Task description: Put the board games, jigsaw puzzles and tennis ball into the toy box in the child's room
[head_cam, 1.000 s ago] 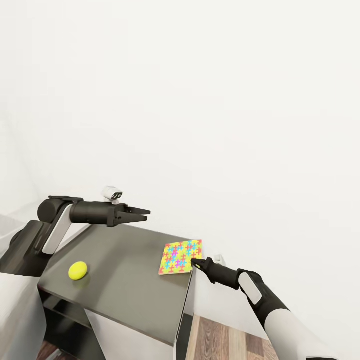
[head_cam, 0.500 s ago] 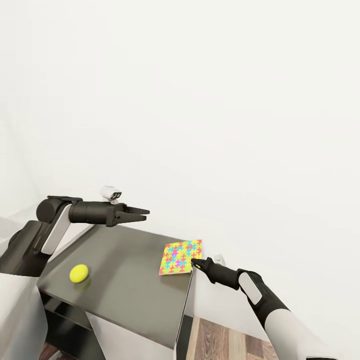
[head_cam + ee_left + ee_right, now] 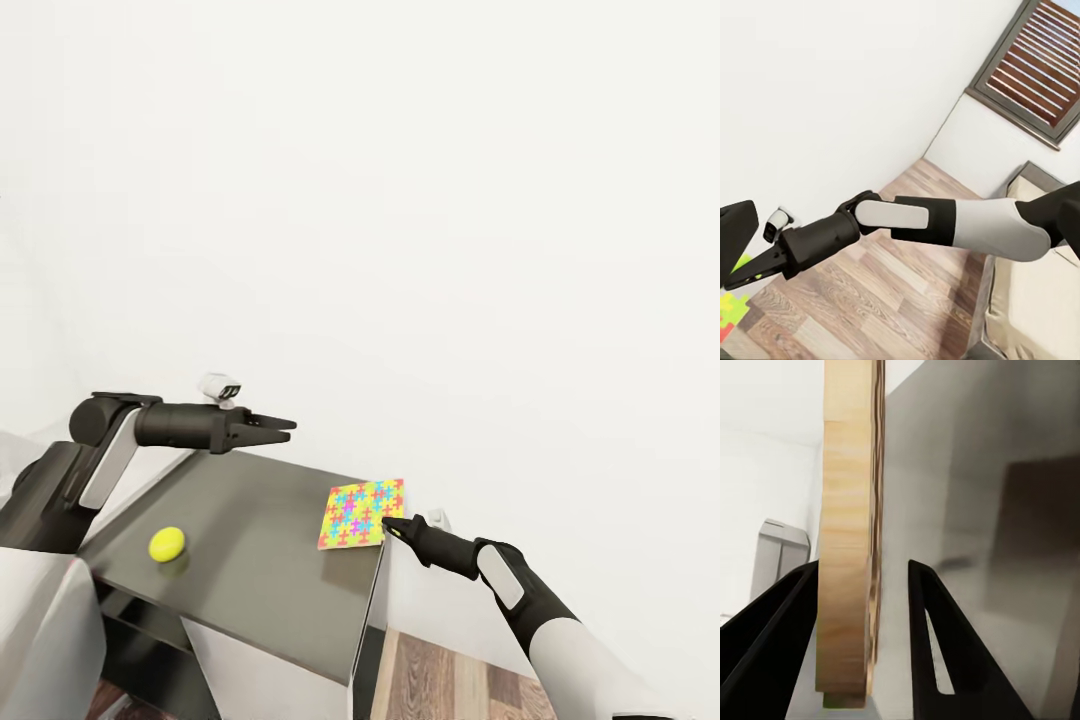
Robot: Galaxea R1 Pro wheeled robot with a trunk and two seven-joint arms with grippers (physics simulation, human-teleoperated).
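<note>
While the right gripper (image 3: 388, 524) holds the puzzle by its edge, the left gripper (image 3: 290, 429) hovers wide open, empty, above the table (image 3: 260, 560).

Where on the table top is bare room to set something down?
The table has a wide bare stretch between the tennis ball and the jigsaw puzzle, running to the near edge. The far right corner is crowded: puzzle plus right hand.

One jigsaw puzzle (image 3: 362, 513) is held above one dark table (image 3: 260, 560) — and one tennis ball (image 3: 167, 543) lies on it. Two grippers are up (left (image 3: 285, 428), right (image 3: 388, 524)) — two arms in all.
</note>
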